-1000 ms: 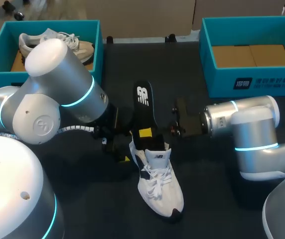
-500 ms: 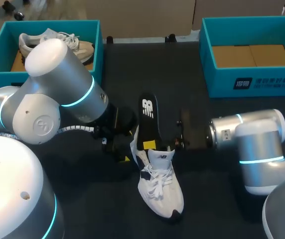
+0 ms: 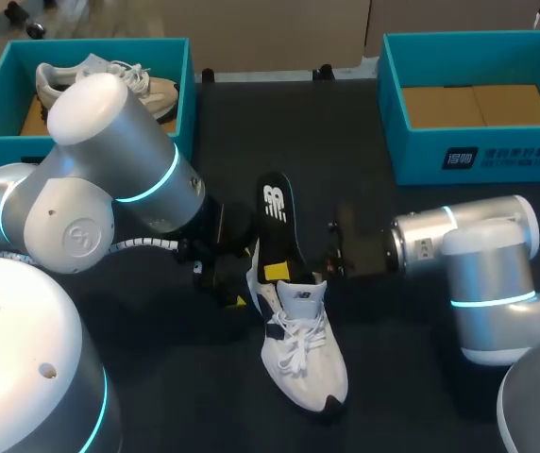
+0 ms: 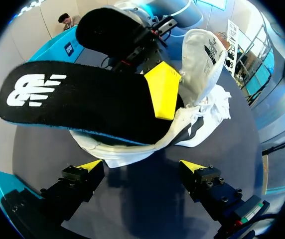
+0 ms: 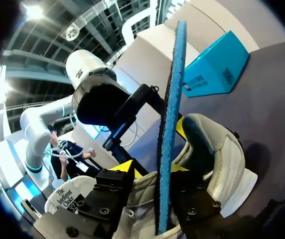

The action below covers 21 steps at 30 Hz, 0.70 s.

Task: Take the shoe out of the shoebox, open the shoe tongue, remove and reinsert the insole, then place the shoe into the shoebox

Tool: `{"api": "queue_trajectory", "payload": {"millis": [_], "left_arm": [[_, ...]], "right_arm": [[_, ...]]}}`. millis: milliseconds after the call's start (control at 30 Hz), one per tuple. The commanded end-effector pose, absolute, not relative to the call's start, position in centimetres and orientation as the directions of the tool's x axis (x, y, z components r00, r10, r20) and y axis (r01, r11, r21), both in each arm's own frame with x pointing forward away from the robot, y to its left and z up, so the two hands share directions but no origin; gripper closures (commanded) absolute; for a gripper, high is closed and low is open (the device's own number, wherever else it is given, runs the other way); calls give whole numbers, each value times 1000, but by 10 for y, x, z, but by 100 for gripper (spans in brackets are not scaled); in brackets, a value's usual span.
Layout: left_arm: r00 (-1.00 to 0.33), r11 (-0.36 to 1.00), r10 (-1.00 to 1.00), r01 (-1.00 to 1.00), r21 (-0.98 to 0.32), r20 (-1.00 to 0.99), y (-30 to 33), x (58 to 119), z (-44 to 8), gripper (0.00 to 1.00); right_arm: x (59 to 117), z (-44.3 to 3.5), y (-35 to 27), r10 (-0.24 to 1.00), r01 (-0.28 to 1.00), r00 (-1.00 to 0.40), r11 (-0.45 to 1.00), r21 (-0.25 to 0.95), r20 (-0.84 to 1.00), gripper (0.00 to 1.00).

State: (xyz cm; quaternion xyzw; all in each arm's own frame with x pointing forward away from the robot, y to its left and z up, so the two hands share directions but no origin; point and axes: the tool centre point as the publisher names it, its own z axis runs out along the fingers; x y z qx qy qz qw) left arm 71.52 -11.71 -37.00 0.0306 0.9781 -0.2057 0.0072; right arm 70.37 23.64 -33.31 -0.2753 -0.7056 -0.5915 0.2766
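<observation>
Shoe: we see the white shoe (image 3: 300, 354) lying near the middle of the dark worktop (image 3: 223, 151); its toe points to the near edge and its heel to the far edge; its tongue (image 4: 202, 55) stands up and open.
Insole: the black insole (image 3: 276, 222) stands tilted; its lower end sits inside the heel opening of the shoe; its upper end sticks out toward the far edge; its underside is blue.
Right claw: our right claw (image 5: 150, 166) comes in from the right edge; it is letting go of the insole just above the shoe opening; one yellow finger (image 4: 163, 89) lies on the black top and the other is on the blue side.
Left claw: our left claw (image 4: 142, 167) is just beside the shoe's heel, on the side of the left edge; its two tips are spread wide; the heel is just ahead of them; it holds nothing.
Left shoebox: the teal left shoebox (image 3: 91, 42) is at the far left corner; a pale shoe (image 3: 147, 90) lies inside it.
Right shoebox: the teal right shoebox (image 3: 459, 156) is at the far right corner; we see its brown bottom.
</observation>
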Motion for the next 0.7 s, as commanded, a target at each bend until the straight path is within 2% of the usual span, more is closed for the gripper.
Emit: {"api": "queue_trajectory", "payload": {"millis": [33,433,500,533,700], "left_arm": [[-998,913,56,63,-404,-29,-117,714,-371,0],[-998,913,56,63,-404,-29,-117,714,-371,0],[-998,913,56,63,-404,-29,-117,714,-371,0],[-998,913,56,63,-404,-29,-117,714,-371,0],[-998,913,56,63,-404,-29,-117,714,-371,0]], "right_arm": [[707,-326,238,67,709,-702,163,686,709,62],[722,-318,241,41,691,-718,158,705,694,72],[726,-318,241,36,694,-716,149,705,697,84],[728,-319,241,35,697,-713,145,702,701,100],[735,-329,239,39,739,-670,135,661,741,100]]}}
